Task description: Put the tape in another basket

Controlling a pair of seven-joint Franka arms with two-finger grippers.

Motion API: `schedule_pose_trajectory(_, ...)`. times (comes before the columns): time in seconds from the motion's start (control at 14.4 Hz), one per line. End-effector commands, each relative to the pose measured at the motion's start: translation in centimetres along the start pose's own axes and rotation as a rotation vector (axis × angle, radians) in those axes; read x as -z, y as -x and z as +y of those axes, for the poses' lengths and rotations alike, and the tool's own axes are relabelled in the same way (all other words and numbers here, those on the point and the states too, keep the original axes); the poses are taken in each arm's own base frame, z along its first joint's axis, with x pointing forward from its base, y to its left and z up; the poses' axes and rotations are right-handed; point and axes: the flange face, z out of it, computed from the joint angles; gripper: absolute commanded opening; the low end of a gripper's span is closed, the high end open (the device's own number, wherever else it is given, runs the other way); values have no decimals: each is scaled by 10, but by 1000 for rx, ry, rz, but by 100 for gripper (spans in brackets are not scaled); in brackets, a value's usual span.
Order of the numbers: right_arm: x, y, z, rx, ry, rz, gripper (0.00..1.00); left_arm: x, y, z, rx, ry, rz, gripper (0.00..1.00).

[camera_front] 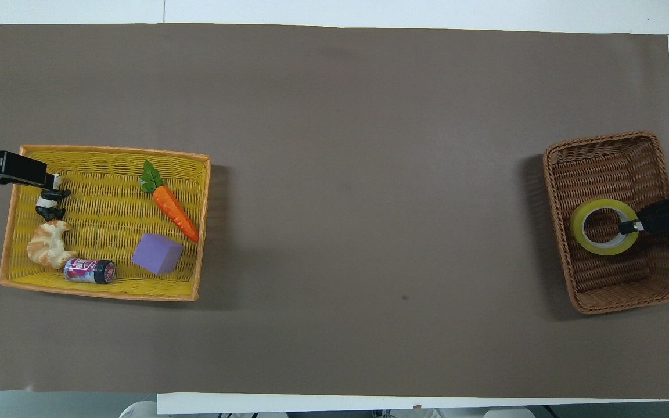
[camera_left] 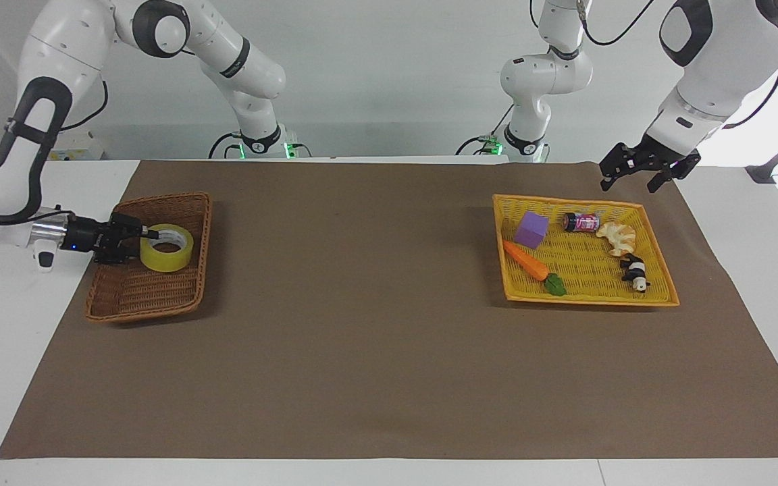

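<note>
The yellow tape (camera_left: 167,257) is in the brown wicker basket (camera_left: 142,312), at the right arm's end of the table. My right gripper (camera_left: 149,235) reaches in over the basket's end rim and is opening to let go of the roll's wall, one finger inside the ring. Both show in the overhead view: the tape (camera_front: 599,249), the right gripper (camera_front: 630,225) and the basket (camera_front: 601,139). My left gripper (camera_left: 635,177) is open and empty, raised over the end of the yellow basket (camera_left: 585,295). In the overhead view my left gripper (camera_front: 49,179) is above the panda.
The yellow basket (camera_front: 102,293) holds a toy carrot (camera_front: 175,212), a purple cube (camera_front: 157,253), a small can (camera_front: 89,271), a croissant (camera_front: 49,245) and a panda figure (camera_front: 49,204). A brown mat (camera_left: 362,337) covers the table between the two baskets.
</note>
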Motion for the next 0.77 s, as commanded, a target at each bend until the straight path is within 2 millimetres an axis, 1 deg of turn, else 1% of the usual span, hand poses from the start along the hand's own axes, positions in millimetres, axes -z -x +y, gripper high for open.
schedule_pose_trajectory(0.0, 12, -5, -6, 41, 54, -15, 99, 13, 3, -3, 10, -17, -21, 99)
schedule_pose_trajectory(0.14, 26, -19, -17, 61, 101, -29, 99, 22, 1, 1, 1, -31, -39, 99)
schedule_pose_trajectory(0.21, 32, -28, -31, 73, 125, -28, 99, 21, 1, 0, -2, -47, -42, 99)
schedule_pose_trajectory(0.28, 42, -40, -52, 77, 190, -30, 99, 18, 1, 6, -11, -51, -46, 99)
schedule_pose_trajectory(0.35, 52, -51, -76, 82, 272, -71, 99, 17, 0, 7, -15, -52, -46, 99)
schedule_pose_trajectory(0.42, 59, -69, -112, 95, 368, -113, 99, 14, 2, 10, -21, -53, -55, 99)
schedule_pose_trajectory(0.49, 60, -84, -147, 104, 433, -144, 99, 13, 4, 17, -33, -56, -58, 99)
schedule_pose_trajectory(0.56, 62, -95, -180, 85, 497, -163, 99, 13, 4, 19, -38, -56, -60, 99)
schedule_pose_trajectory(0.63, 67, -99, -207, 45, 543, -147, 99, 13, 4, 20, -41, -57, -62, 99)
schedule_pose_trajectory(0.7, 70, -102, -229, -6, 567, -117, 99, 12, 6, 26, -59, -58, -68, 99)
